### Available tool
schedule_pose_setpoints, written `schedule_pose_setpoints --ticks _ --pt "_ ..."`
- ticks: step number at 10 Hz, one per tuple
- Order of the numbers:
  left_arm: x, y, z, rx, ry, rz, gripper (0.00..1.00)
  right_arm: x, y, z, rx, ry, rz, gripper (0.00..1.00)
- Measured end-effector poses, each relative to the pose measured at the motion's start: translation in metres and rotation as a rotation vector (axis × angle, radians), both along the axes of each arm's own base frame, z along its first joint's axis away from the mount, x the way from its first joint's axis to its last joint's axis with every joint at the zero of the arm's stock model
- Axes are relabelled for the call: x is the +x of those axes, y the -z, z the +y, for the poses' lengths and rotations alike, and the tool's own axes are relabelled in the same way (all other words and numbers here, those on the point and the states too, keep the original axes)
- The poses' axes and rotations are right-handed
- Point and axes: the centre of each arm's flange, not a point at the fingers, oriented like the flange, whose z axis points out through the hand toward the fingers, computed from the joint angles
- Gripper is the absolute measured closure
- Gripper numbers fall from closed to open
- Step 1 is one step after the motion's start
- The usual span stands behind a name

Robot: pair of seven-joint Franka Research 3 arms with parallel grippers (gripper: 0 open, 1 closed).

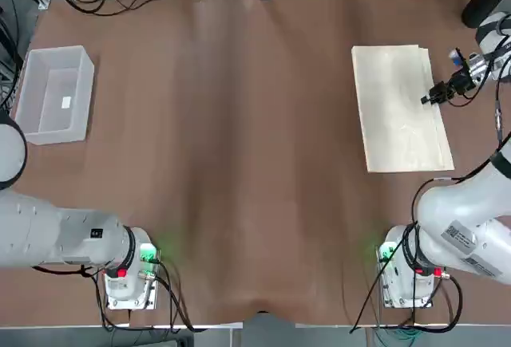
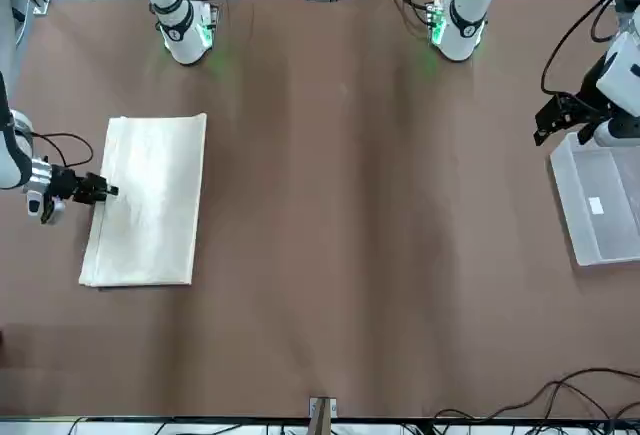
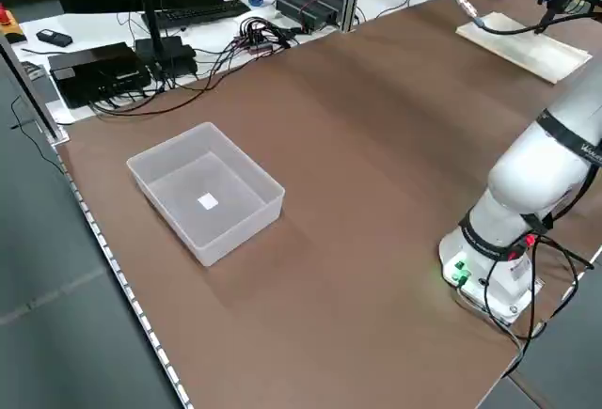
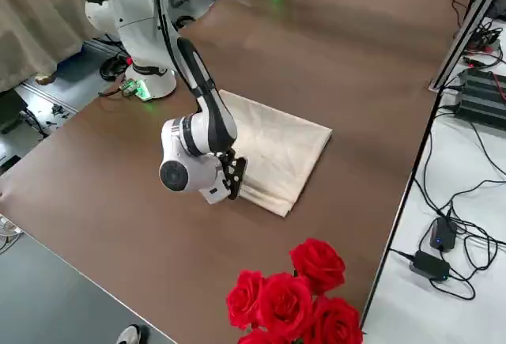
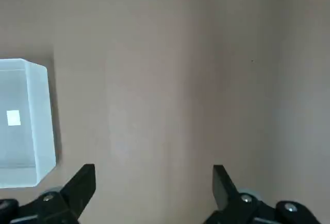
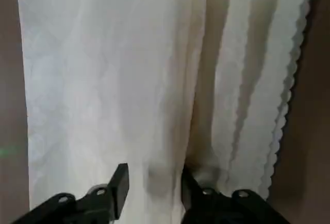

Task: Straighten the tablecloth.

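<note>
Because the tablecloth (image 1: 402, 108) lies folded into a narrow cream rectangle near the right edge of the tabletop (image 1: 239, 163), toward the far right corner, we judge that it has to be opened out before it can be smoothed flat, and that the loose scalloped layers along its outer long edge are the place to take hold. That seems to be why we find our right gripper (image 1: 435, 94) brought in low from the right edge, with its fingers (image 6: 119, 183) resting on the cloth just inside that edge. From its wrist camera we see the two fingers standing fairly close together with a small ridge of fabric gathered between them; they look partly closed, pinching in on a fold, though we cannot say that the grip is firm yet. Our left gripper (image 5: 153, 188) hangs wide open above bare brown covering near the left edge, holding nothing, beside the clear plastic bin (image 1: 54, 94) that sits toward the far left corner. It is well apart from the cloth.
</note>
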Motion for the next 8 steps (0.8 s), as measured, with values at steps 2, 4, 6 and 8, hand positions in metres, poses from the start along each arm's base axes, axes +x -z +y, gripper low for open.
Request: schedule_pose_setpoints --ticks 2,4,6,8 --pt "0.0 0.0 0.0 0.0 0.0 0.0 0.0 -0.001 0.001 0.005 0.02 -0.01 0.011 0.84" --pt "0.0 0.0 0.0 0.0 0.0 0.0 0.0 0.004 -0.001 0.017 0.054 -0.039 0.025 0.95" --pt "0.0 0.0 0.0 0.0 0.0 -0.001 0.0 0.02 -0.024 0.038 0.092 -0.083 0.04 0.97" --pt "0.0 0.0 0.0 0.0 0.0 -0.001 0.0 0.033 -0.064 0.067 0.125 -0.108 0.079 0.97"
